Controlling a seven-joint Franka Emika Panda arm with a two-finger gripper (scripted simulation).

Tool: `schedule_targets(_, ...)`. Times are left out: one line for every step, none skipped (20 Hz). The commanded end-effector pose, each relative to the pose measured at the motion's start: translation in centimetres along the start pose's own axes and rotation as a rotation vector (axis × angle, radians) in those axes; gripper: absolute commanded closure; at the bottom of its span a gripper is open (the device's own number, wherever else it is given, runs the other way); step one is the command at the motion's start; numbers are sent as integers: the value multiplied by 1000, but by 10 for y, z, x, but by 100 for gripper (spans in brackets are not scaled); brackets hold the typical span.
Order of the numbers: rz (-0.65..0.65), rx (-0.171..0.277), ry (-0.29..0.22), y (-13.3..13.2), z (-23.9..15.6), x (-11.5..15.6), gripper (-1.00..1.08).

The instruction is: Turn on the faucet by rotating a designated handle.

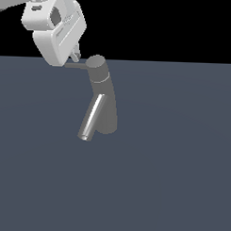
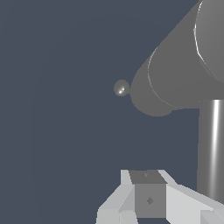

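The dark grey faucet [image 1: 105, 96] stands upright on the floor in the middle of the exterior view, its shiny slanted spout [image 1: 91, 119] pointing down toward the exterior view's left. The thin handle [image 1: 76, 66] juts sideways from the top cap toward that same side. My white gripper [image 1: 75, 54] hangs just above the handle's outer end, fingers together, holding nothing. In the wrist view the faucet [image 2: 183, 65] looms large. The handle [image 2: 121, 88] shows nearly end-on as a small knob, beyond my gripper [image 2: 148, 183]. The spout [image 2: 212, 148] runs alongside.
The faucet stands on a flat blue-grey floor [image 1: 181, 176] that stretches all around it. Behind the floor's far edge the background is black. No other objects are in view.
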State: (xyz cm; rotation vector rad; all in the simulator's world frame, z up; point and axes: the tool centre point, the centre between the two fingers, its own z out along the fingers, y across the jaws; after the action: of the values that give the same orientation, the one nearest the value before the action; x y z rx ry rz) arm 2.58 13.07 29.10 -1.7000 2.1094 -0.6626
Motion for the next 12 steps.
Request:
schedule_targets(33,0,-1,8,0,-2,108)
schedule_targets(33,0,-1,12,0,-2,108)
schedule_targets(33,0,-1,16,0,-3,108)
schedule_targets(33,0,-1,20,0,-3,108)
schedule_targets(33,0,-1,24,0,-4,108)
schedule_targets(33,0,-1,28,0,-4,108)
schedule_targets(33,0,-1,32,0,-5,108)
schedule_targets(33,0,-1,36,0,-5,108)
schedule_targets(33,0,-1,40,0,-6,108)
schedule_targets(34,0,0,44,0,-6,108)
schedule_targets(34,0,0,48,0,-6,108)
schedule_targets(34,0,0,52,0,-7,108)
